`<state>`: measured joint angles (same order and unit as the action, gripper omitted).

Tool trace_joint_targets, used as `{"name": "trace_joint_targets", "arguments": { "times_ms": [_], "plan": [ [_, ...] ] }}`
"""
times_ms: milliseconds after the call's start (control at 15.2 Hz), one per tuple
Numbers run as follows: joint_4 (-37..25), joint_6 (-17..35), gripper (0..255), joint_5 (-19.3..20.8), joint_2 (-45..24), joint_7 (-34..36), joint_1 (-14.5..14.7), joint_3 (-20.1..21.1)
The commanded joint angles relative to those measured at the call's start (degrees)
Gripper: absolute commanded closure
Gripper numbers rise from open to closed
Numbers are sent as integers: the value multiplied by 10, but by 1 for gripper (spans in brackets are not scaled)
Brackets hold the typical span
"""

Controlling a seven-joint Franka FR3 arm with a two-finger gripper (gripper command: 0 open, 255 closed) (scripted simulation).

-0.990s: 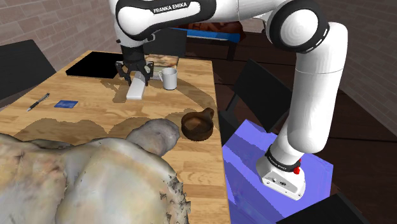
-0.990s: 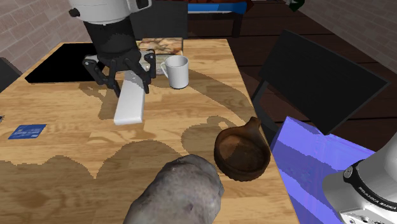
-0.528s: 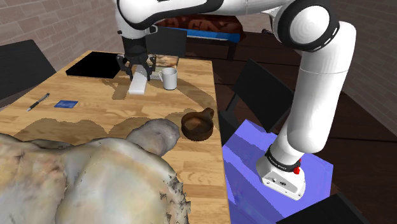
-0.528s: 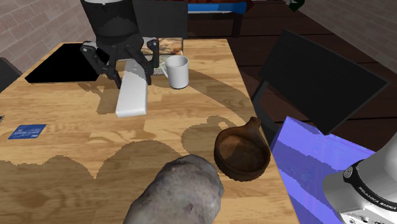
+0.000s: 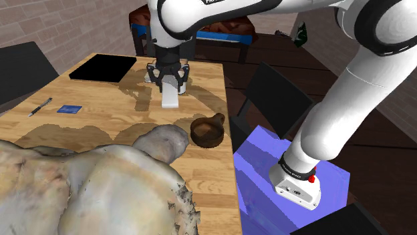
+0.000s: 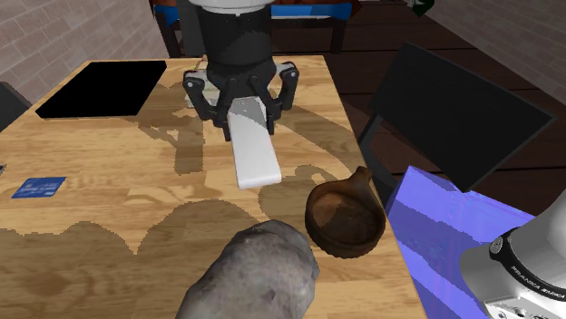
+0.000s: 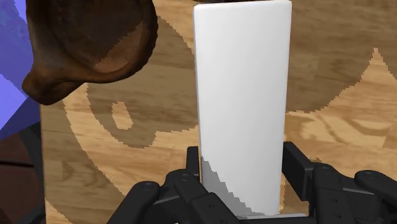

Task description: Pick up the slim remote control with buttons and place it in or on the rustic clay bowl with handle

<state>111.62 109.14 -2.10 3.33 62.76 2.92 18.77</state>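
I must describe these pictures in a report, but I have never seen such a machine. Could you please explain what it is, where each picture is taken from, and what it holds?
It is a white robot arm standing on a blue box beside a wooden table. Two pictures come from cameras off the robot, looking down at the table. The third comes from a camera on the black hand itself. The hand is shut on a flat white remote control, held over the table near a brown bowl with a handle. Also on the table are a black mat, a blue card, a pen and a large grey lump.
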Motion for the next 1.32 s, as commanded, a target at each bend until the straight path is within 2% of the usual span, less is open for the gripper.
{"name": "trace_joint_targets", "arguments": {
  "times_ms": [0, 660, 1254],
  "plan": [
    [50, 3, 255, -17, 50, -10, -1, -3],
    [260, -24, 255, -77, 290, -46, 27, -29],
    [319, 49, 255, -83, 276, -47, 29, -20]
  ]
}}
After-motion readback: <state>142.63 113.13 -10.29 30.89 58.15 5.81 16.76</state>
